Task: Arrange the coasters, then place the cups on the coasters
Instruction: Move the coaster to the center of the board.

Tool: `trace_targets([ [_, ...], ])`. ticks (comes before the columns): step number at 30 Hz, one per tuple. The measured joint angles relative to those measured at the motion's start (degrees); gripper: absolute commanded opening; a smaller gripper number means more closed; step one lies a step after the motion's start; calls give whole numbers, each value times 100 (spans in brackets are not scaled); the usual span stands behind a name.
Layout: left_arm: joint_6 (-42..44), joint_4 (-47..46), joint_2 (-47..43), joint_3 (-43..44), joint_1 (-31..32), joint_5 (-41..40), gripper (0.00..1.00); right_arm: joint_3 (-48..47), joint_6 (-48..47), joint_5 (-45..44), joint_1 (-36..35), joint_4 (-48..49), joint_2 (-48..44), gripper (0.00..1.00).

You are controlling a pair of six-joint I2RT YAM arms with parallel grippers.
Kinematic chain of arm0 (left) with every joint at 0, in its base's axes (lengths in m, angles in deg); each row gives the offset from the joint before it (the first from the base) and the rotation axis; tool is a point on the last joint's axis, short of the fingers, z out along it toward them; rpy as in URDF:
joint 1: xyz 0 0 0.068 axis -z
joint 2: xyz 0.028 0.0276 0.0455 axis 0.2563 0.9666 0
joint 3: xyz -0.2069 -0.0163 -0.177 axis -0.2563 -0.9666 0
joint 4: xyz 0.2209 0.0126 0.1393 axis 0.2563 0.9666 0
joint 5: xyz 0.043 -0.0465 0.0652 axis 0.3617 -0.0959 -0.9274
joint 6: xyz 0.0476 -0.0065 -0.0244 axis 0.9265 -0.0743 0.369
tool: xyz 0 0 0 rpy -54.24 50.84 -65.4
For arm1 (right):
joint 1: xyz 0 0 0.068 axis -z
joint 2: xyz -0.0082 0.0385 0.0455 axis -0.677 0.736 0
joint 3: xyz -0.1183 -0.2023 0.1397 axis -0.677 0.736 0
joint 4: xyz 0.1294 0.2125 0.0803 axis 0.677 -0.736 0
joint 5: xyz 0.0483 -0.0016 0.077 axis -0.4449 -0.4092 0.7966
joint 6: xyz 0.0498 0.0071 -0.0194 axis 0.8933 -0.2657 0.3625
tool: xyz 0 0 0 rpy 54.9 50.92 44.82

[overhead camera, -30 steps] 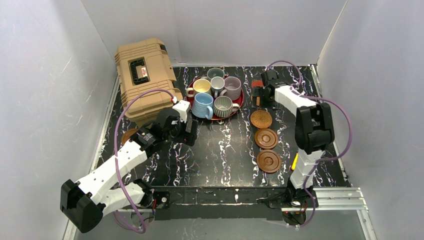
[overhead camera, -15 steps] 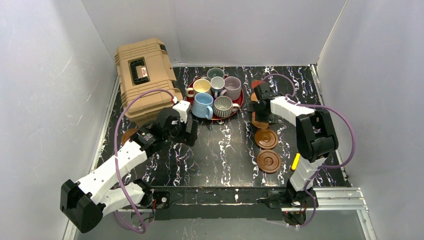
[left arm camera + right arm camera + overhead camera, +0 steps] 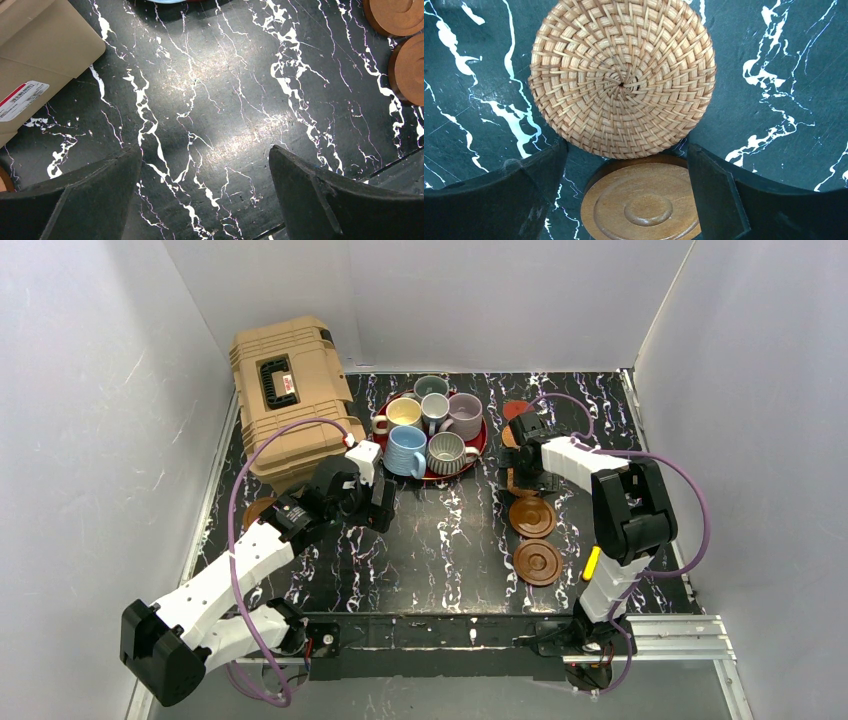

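Cups [image 3: 436, 412] stand all six together on the red tray [image 3: 481, 446]. Right of the tray, the right end effector [image 3: 624, 152] hangs wide open and empty over a woven coaster [image 3: 623, 75], with a wooden coaster [image 3: 641, 205] right against it. Nearer than the tray, the left end effector [image 3: 204, 154] gapes just as empty above the counter [image 3: 440, 540].

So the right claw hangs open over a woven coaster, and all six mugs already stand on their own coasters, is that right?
Not quite. The right gripper does hang open over the woven coaster, but the six mugs are crowded together on the red tray, not on coasters. The top external view shows this.
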Motion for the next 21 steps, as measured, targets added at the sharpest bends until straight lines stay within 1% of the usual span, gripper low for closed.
trace_targets([
  [10, 17, -2, -2, 0, 0, 0, 97, -2, -7, 4, 105, 162, 20, 98],
  [21, 17, -2, -2, 0, 0, 2, 97, -2, 61, 31, 197, 446, 103, 96],
])
